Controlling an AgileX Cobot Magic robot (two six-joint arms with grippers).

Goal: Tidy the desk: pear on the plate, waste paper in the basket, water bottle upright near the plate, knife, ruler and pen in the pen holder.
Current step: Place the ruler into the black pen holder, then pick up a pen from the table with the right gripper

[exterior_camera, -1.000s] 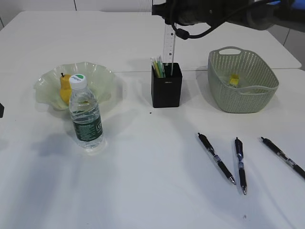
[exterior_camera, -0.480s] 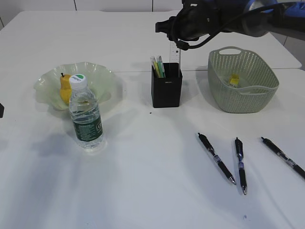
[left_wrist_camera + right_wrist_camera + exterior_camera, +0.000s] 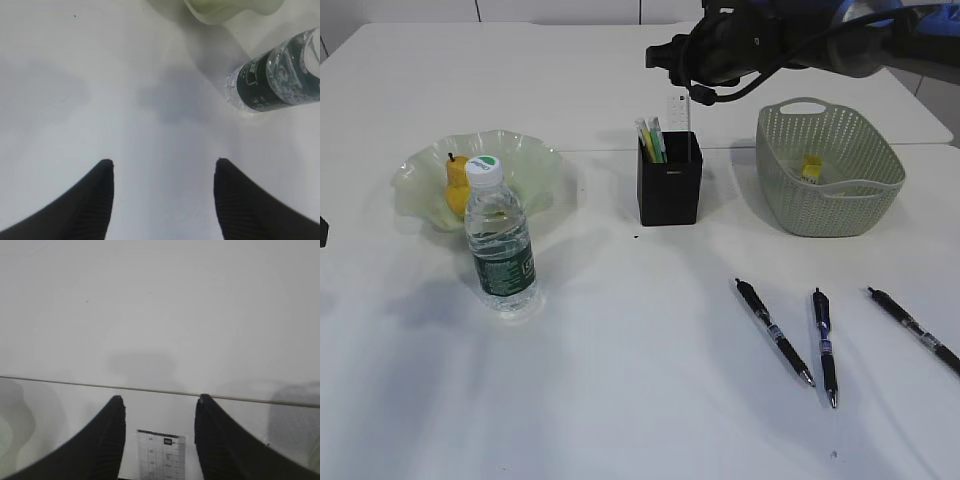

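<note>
While the right pincer (image 3: 157, 412) hangs just above the pen holder (image 3: 669, 190), its black fingers (image 3: 107, 440) stand spread with the clear ruler (image 3: 161, 455) showing in the gap, a strip of daylight on either side of it, touching neither finger as far as I can see. From where I stand, the ruler's top pokes upright out of the holder's back right corner, next to some green and white sticks at its left. Left of the holder sits the ruffled green plate (image 3: 530, 160) with the pear (image 3: 456, 183) on it, and the water bottle (image 3: 500, 240) stands upright just in front of the plate's near rim. Right of the holder, a little apart, is the basket (image 3: 830, 170), with the yellow waste paper (image 3: 811, 166) inside. Three dark pens (image 3: 772, 330) lie loose in front and to the right of the holder, the rightmost close to the counter's (image 3: 620, 380) right edge. The widest bare stretch of counter runs in front of the holder and leftward past the bottle. The left pincer (image 3: 162, 172) hovers over that bare surface, fingers wide apart and holding nothing, with the bottle's base ahead to its right.
</note>
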